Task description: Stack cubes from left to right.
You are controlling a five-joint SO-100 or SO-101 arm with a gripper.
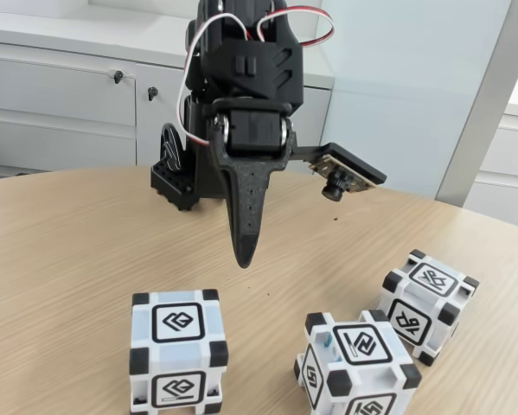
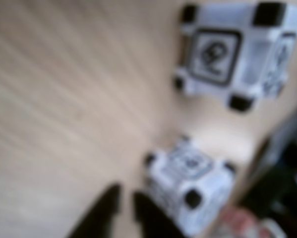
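Three cubes sit on the worktop (image 1: 77, 259), none stacked. Fixed view: left cube (image 1: 177, 354) near the bottom edge, square to the camera, white faces, black corner blocks, a black-framed symbol on top and front. Middle cube (image 1: 355, 367) lies to its right at the bottom edge, turned at an angle, with a small blue mark near one top corner. Right cube (image 1: 428, 304) sits just beyond and to the right of the middle one, also turned, close to it but apart. Left and middle cubes are well apart, bare wood-grain worktop between them. The hand (image 1: 245, 251) hangs above the worktop behind the gap between left and middle cubes, tip pointing down, touching nothing. From this side the fingers overlap into one dark wedge, so the gap cannot be read there. Wrist view (blurred): two dark fingertips (image 2: 104, 206) enter from the bottom edge with a narrow slit between them, holding nothing; one cube (image 2: 190, 183) lies just right of them, another cube (image 2: 237, 52) at upper right. A small camera (image 1: 338, 180) is bracketed to the right of the wrist in the fixed view; red and white wires (image 1: 306, 22) loop over the black arm (image 1: 241, 78). The arm base (image 1: 176, 177) stands at the far edge of the worktop. White cabinets (image 1: 60, 104) with dark knobs stand behind.
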